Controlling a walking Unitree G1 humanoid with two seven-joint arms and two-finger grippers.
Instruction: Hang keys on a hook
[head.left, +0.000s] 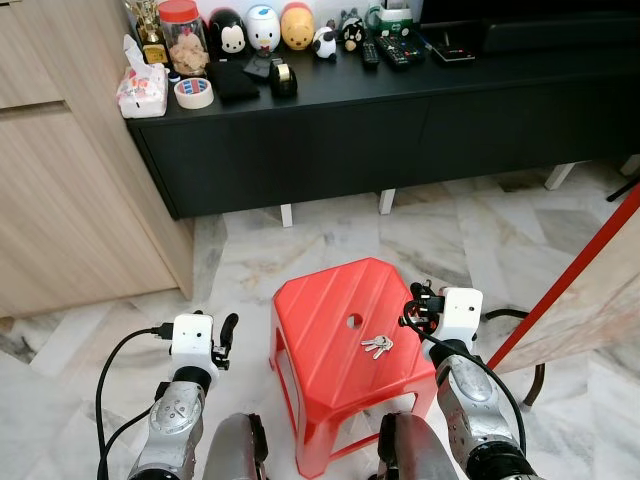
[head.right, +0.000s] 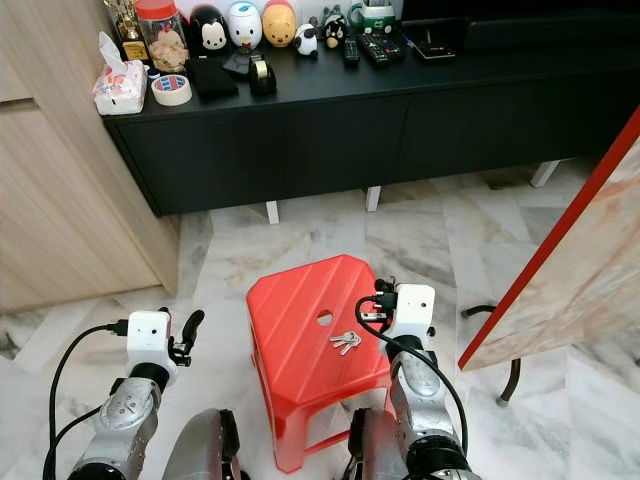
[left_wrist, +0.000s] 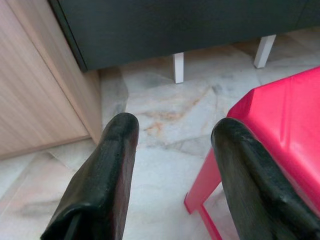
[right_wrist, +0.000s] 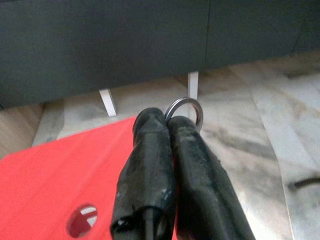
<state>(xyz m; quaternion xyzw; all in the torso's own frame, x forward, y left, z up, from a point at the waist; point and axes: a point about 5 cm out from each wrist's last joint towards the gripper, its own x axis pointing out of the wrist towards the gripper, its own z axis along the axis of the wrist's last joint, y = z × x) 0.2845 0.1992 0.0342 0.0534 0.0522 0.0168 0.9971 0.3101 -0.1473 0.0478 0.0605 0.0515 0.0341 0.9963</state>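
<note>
A small bunch of silver keys (head.left: 377, 346) lies on top of a red plastic stool (head.left: 330, 300), near its round centre hole. My right gripper (head.left: 415, 303) hovers just above the stool's right edge, beside the keys. In the right wrist view its fingers (right_wrist: 150, 150) are pressed together, with a round metal key ring (right_wrist: 185, 111) pinched at the tips. My left gripper (left_wrist: 172, 135) is open and holds nothing. It is raised over the floor to the left of the stool (left_wrist: 280, 130).
A long black TV console (head.left: 400, 120) stands ahead on white legs. It carries figurines, a tape roll (head.left: 194, 93), a tissue pack and remotes. A wooden cabinet (head.left: 60, 180) fills the left side. A red-edged board (head.left: 590, 260) leans at the right. The floor is marble.
</note>
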